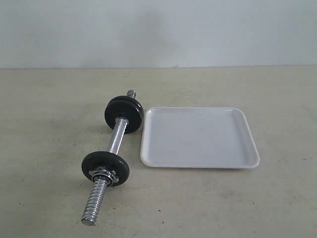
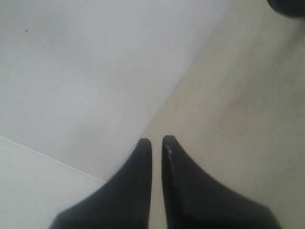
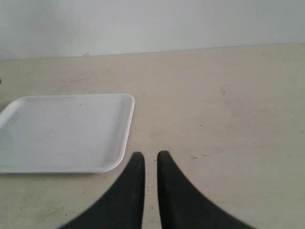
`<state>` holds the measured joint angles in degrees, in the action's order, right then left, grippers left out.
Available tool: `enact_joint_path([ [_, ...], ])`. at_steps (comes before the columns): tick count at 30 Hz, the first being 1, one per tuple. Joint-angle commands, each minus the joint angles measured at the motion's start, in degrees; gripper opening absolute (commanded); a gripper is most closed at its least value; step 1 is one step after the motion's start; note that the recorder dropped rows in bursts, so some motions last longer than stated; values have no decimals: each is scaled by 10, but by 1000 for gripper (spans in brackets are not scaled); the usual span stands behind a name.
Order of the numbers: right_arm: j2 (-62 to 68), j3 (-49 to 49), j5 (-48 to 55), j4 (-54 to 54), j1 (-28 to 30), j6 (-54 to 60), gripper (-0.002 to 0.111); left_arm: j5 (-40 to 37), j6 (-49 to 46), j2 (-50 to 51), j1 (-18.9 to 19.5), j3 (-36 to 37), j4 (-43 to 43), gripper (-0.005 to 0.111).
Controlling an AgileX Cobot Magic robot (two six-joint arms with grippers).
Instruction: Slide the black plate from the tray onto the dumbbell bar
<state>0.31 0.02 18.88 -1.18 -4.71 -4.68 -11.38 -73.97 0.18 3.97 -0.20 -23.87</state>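
As seen at the left wrist, left gripper [image 2: 156,143]: the jaws are brought together with only a thin slit between the black fingers [image 2: 138,181], and nothing is held.
Left arm pose: the gripper is held in the air and pointed nearly level, over the line where the beige table [image 2: 238,119] is met by a pale grey surface [image 2: 86,71]. Neither is touched.
Right gripper [image 3: 150,155]: the jaws are likewise drawn close together, and nothing is clamped.
Right arm pose: the gripper is held low over the table and pointed toward the wall [image 3: 143,24]. The tray [image 3: 66,133] lies near its tip but apart from it.
Tray contents: only the bare, glossy white floor is shown in both views. The tray lies flat on the table.
Dumbbell bar [image 1: 118,138]: it is laid on the table just beside the tray's left edge, running from near to far.
Far black plate [image 1: 124,113]: it is seated on the bar, close to the tray's corner — whether they touch cannot be told.
Near black plate [image 1: 105,166]: it is seated on the bar, with a chrome nut [image 1: 105,174] against its near face.
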Motion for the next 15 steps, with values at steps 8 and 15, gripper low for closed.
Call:
enact_joint_path([
  [8,-3,0,-2,-6,3,1,8,40,117,-2,1,2,-124,4],
  [15,-3,0,-2,-6,3,1,8,60,313,-2,1,2,-94,4],
])
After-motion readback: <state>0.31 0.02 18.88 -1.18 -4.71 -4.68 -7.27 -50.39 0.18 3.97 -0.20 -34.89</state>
